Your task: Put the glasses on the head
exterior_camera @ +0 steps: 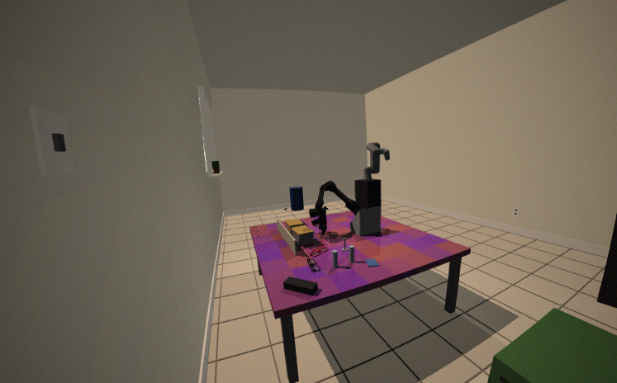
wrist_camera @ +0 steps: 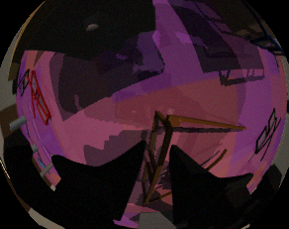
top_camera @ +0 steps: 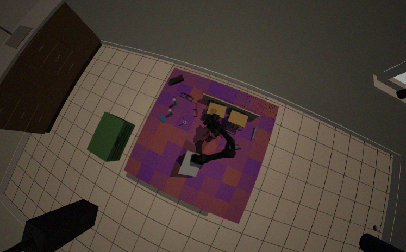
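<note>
The tortoiseshell glasses (top_camera: 208, 134) (wrist_camera: 205, 122) lie on the table, temples spread, one temple reaching right in the wrist view. My gripper (wrist_camera: 157, 146) (exterior_camera: 323, 234) points down over them, partly open and empty; the front frame shows between its fingertips in the wrist view. Two blocks with yellow tops, the left one (top_camera: 217, 107) and the right one (top_camera: 238, 118), stand side by side. I cannot make out the face of a display head or a green tag. The arm hides part of the glasses from above.
A board (top_camera: 229, 104) stands behind the blocks. Red glasses (top_camera: 194, 109) (exterior_camera: 319, 251), dark glasses (top_camera: 186, 96), a black case (top_camera: 176, 80) (exterior_camera: 300, 285), two upright posts (exterior_camera: 334, 259) (exterior_camera: 351, 253), a small stand (exterior_camera: 344, 244) and a blue cloth (top_camera: 162, 118) (exterior_camera: 372, 262) are to one side. Other glasses lie near the right block.
</note>
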{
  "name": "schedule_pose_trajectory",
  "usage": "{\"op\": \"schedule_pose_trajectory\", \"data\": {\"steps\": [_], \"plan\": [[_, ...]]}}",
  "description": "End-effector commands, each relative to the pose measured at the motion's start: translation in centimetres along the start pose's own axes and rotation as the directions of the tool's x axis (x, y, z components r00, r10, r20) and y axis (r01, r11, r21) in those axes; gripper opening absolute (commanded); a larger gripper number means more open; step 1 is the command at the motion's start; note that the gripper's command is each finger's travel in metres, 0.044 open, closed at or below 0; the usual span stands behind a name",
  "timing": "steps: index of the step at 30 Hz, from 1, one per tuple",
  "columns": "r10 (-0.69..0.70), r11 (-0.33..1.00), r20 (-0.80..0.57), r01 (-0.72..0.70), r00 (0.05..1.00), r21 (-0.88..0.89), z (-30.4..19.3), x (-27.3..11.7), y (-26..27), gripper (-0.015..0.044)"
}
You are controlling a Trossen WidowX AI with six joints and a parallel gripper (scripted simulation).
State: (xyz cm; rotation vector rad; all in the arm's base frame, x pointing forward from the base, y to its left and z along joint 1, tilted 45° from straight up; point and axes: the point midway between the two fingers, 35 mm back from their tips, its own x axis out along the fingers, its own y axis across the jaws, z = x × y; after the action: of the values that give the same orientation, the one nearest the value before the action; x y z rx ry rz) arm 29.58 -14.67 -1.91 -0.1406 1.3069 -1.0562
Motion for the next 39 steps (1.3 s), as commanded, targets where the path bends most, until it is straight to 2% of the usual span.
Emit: {"op": "schedule_pose_trajectory", "data": {"steps": [1, 16, 18, 28, 35, 39], "plan": [[-0.005, 1.0, 0.0, 0.005, 1.0, -0.005, -0.1, 0.8, 0.0, 0.012], [-0.006, 1.0, 0.0, 0.006, 1.0, -0.005, -0.1, 1.2, -0.5, 0.012], [-0.003, 1.0, -0.002, 0.003, 1.0, -0.002, -0.2, 1.2, -0.2, 0.0067], [-0.003, 1.0, -0.002, 0.003, 1.0, -0.002, -0.2, 1.2, -0.2, 0.0001], [-0.003, 1.0, -0.002, 0.003, 1.0, -0.002, -0.2, 1.1, -0.2, 0.0], [0.0, 1.0, -0.003, 0.0, 1.0, -0.003, 0.0, -0.3, 0.0, 0.0]]}}
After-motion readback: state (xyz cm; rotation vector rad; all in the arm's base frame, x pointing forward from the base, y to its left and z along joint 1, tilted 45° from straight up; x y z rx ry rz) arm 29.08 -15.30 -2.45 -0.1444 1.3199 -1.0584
